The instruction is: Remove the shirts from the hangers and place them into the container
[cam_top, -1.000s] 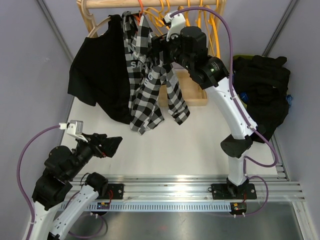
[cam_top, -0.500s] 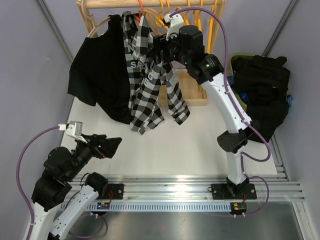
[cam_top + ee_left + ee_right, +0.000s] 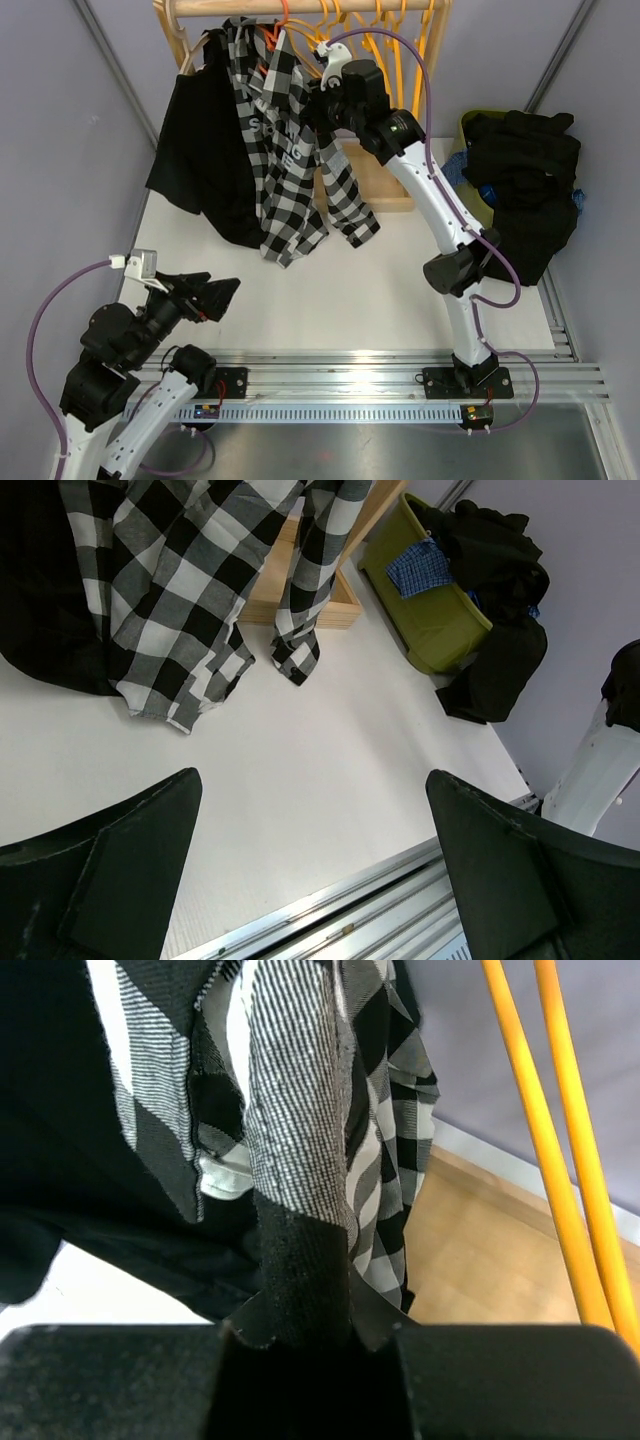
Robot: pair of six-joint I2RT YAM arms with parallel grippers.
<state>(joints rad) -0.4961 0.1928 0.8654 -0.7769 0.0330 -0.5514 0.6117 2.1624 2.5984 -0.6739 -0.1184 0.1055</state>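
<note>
Your right fingers (image 3: 195,1390) are clenched on a fold of the checked shirt (image 3: 290,170), which hangs from the rack (image 3: 210,7) at the far edge of the surface (image 3: 380,280). Your left fingers (image 3: 215,295) are spread wide and empty above the near left corner. The container (image 3: 430,630) sits at the right edge.

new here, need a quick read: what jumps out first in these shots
The black-and-white checked cloth shirt hanging from the wooden rack at the back, with the right hand pinching its fabric. Beside it, bare orange plastic hangers; at the right, black shirts heaped over an olive-green plastic tub.
</note>
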